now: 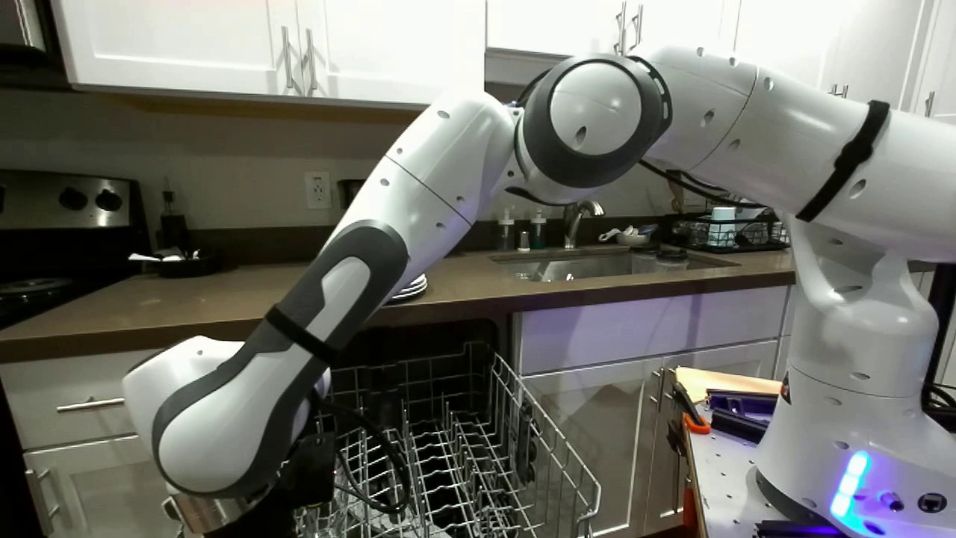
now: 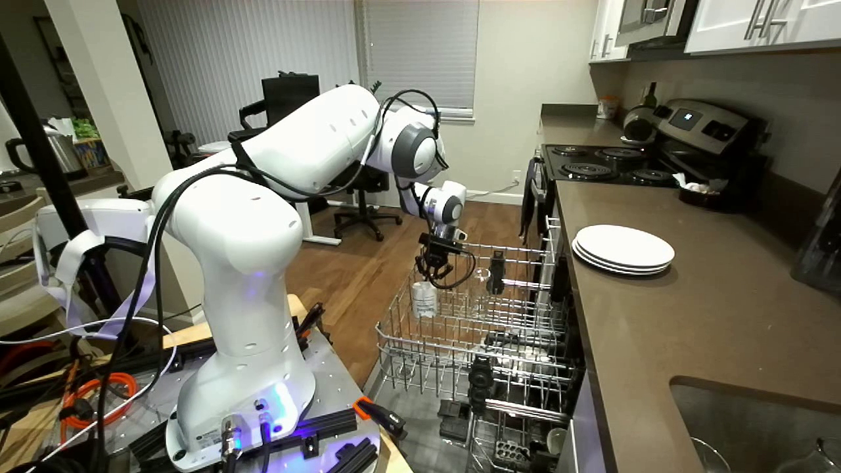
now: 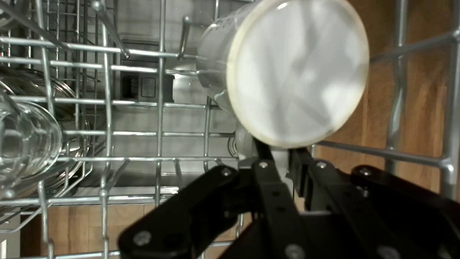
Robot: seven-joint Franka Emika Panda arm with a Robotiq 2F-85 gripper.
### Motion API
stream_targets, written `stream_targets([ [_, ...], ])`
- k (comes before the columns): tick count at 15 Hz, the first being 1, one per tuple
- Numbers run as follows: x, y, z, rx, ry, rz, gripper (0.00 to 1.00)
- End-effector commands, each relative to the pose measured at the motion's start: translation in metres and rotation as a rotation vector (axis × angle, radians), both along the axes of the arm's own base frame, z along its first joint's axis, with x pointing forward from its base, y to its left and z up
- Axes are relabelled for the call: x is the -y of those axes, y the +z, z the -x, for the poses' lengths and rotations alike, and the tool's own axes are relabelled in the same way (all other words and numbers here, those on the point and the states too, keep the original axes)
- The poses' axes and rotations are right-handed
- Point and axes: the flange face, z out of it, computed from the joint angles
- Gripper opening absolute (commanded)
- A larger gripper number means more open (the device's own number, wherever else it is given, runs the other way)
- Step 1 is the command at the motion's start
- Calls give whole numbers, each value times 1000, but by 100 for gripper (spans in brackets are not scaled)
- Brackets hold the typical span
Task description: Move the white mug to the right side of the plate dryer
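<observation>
Gripper (image 3: 282, 154): located at the bottom of the wrist view. Its black fingers (image 3: 303, 169) stand side by side across a narrow gap, the tips partly hidden behind the edge of the white mug (image 3: 298, 75). A pale strip shows in the gap. The fingers appear to clamp a narrow part of the mug.

White mug: one round, pale-rimmed end faces the wrist camera; whether this end is the mouth or the base is unclear. In an exterior view, the mug (image 2: 424, 301) stands nearly upright just below the gripper.

Plate dryer (image 3: 159, 158): contains the mug near its outer wire wall, the one farthest from the brown countertop (image 2: 709, 315). Metal bars pass below the mug, and short prongs rise from the grid. Clear glassware (image 3: 28, 140) sits toward the left edge of the wrist view, well apart from the mug.

Countertop: supports a stack of white plates (image 2: 623, 246), laid flat near the front edge in an exterior view. Black cooktop (image 2: 617, 167): set beyond the plates. Office chair (image 2: 366, 213): positioned farther back on the wooden floor (image 2: 328, 276), partly hidden by the robot arm (image 2: 315, 144). Window blind (image 2: 420, 52): mounted at the far wall.
</observation>
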Motion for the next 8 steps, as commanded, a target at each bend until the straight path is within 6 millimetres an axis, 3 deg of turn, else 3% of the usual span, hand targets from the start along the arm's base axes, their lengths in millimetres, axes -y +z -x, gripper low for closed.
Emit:
stream_targets([
  [1, -1, 25, -2, 0, -27, 31, 7],
  [8, 5, 66, -7, -8, -24, 87, 7],
])
